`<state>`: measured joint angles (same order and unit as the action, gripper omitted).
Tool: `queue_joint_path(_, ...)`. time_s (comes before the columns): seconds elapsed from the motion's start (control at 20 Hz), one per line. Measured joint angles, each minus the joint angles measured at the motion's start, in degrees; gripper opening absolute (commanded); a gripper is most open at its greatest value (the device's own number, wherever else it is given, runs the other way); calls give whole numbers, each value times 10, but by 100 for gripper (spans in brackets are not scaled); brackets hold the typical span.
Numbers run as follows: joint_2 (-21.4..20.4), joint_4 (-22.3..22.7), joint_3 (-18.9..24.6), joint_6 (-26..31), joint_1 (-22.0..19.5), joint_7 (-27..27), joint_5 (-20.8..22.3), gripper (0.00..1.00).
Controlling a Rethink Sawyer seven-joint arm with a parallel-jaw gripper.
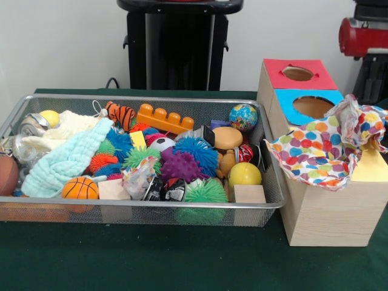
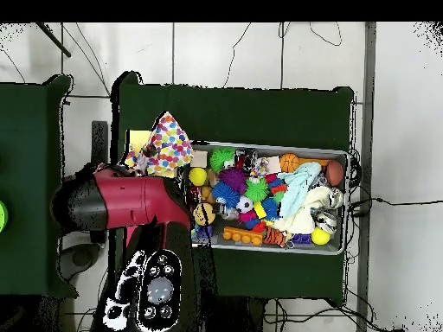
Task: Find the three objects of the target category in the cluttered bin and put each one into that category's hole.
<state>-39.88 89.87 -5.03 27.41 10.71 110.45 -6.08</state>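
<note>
My arm (image 2: 130,203) stands over the box end of the table in the overhead view, beside the bin (image 2: 277,251), not above it. In the front view only a red and black part of the arm (image 1: 362,36) shows at the upper right, behind the box (image 1: 327,212). I cannot make out my gripper in either view, so I cannot tell whether it is open or closed.

The mesh bin (image 1: 273,203) sits just beside the box and is full. Noted inside:
- a yellow ball (image 1: 244,174) near the box end, with a wood block (image 1: 249,194) in front of it;
- a globe ball (image 1: 243,117) at the far corner of that end;
- a soccer ball (image 1: 161,144) mid-bin, between blue (image 1: 197,150) and purple (image 1: 180,165) spiky balls;
- a green spiky ball (image 1: 206,191) at the front wall;
- a basketball (image 1: 80,188) at the front, beside a pale towel (image 1: 66,160);
- an orange brick (image 1: 163,119) along the far wall.

The box top shows a red panel (image 1: 300,83) and a blue panel (image 1: 291,103), each with a round hole. A dotted cloth (image 1: 315,151) lies crumpled over the near part of the top, partly covering a yellow panel (image 1: 371,167).
</note>
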Motion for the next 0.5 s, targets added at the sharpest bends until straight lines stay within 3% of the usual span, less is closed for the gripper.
queue_joint_path(0.5,28,-2,1,-25,-13,0,2,0)
